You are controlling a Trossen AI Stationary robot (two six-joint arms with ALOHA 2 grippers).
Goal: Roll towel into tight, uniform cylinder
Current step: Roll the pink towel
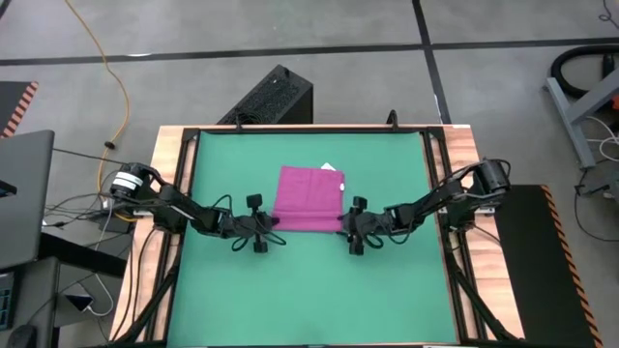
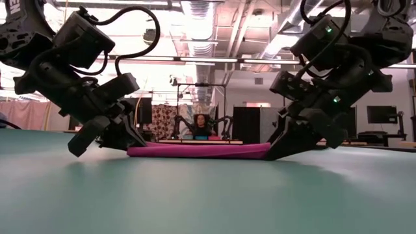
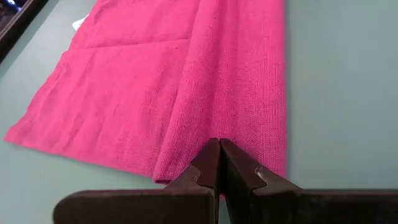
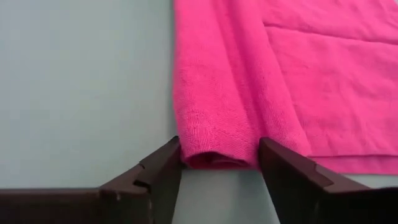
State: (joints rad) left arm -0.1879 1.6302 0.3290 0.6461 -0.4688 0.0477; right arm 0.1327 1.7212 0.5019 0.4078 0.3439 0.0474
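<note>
A tabletop [image 1: 174, 174] with wooden side strips and a dark frame is carrying a green mat [image 1: 309, 290] that is covering nearly its whole top. The towel [image 1: 309, 198] is lying directly on the mat, a little toward the far side of its middle, spread mostly flat. Its near edge is forming a low rolled fold [image 4: 217, 93] that is running from one side of the cloth to the other. What is probably a small white tag [image 1: 329, 167] is peeking out at the towel's far corner, lying on the green
</note>
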